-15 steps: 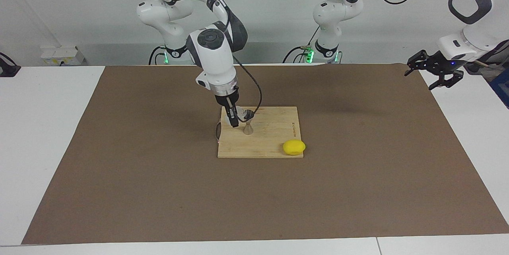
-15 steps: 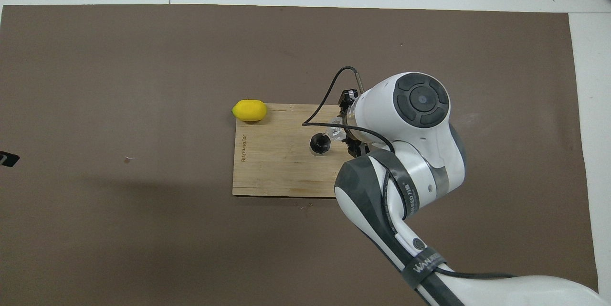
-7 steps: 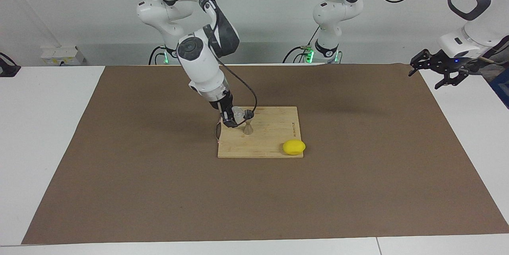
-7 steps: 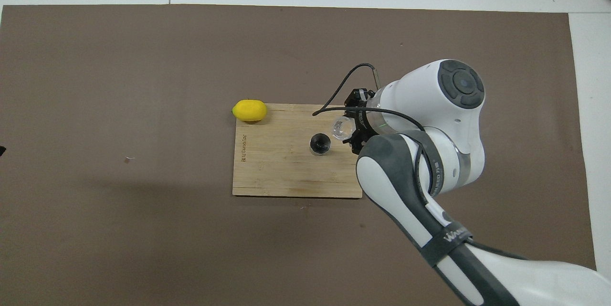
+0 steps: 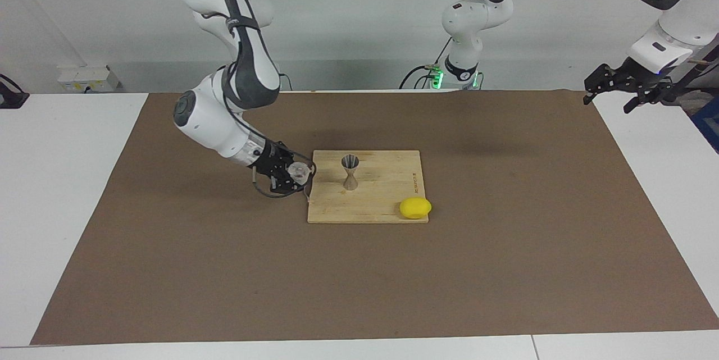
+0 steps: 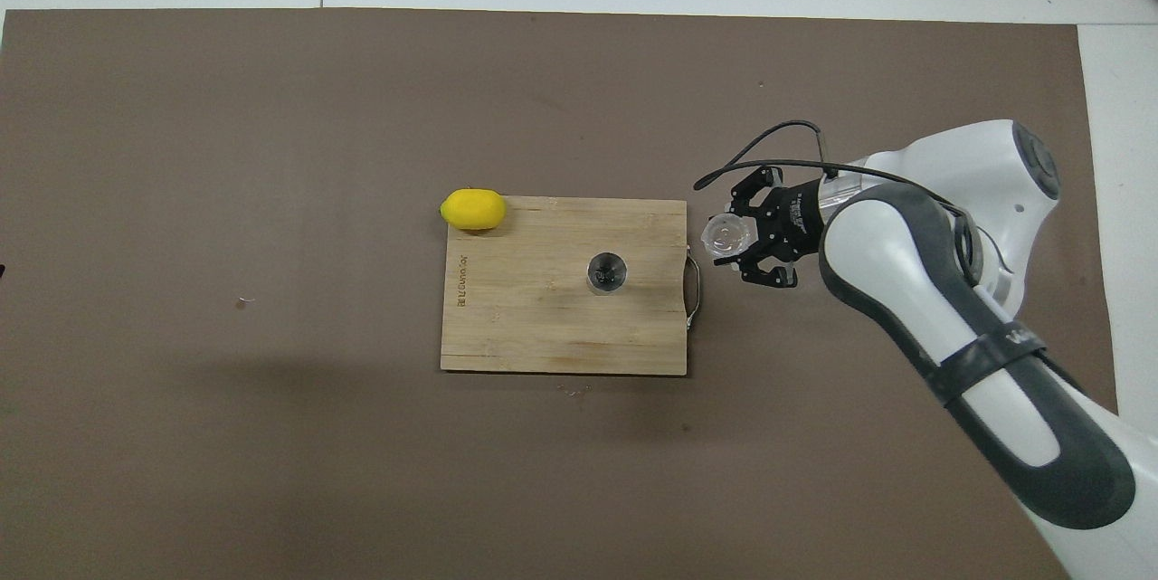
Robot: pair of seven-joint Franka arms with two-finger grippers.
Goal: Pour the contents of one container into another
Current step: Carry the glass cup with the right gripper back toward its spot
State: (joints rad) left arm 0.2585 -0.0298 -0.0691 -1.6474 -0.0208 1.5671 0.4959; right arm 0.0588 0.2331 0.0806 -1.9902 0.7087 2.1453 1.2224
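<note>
the right gripper (image 5: 292,173) is clamped on the glass cup (image 5: 299,171), which is held with a round end facing up. gripper and cup hang low over the brown mat (image 5: 505,247), just off the board's edge at the right arm's end of the table — the end with the thin metal handle (image 6: 695,290). in the overhead view the cup (image 6: 726,236) shows clear of the board, apart from it.

the metal jigger (image 5: 350,172) stands upright on the board, about midway across it, on the half nearer the handle; its open top cone faces up. from above, the jigger (image 6: 606,272) sits well apart from the cup.

1 yellow lemon (image 5: 415,208) rests at the board's corner farthest from the robots, toward the left arm's end, partly on the wood.

the left gripper (image 5: 623,87) waits up in the air over the table's edge at its own end — fingers spread wide, holding nothing.
</note>
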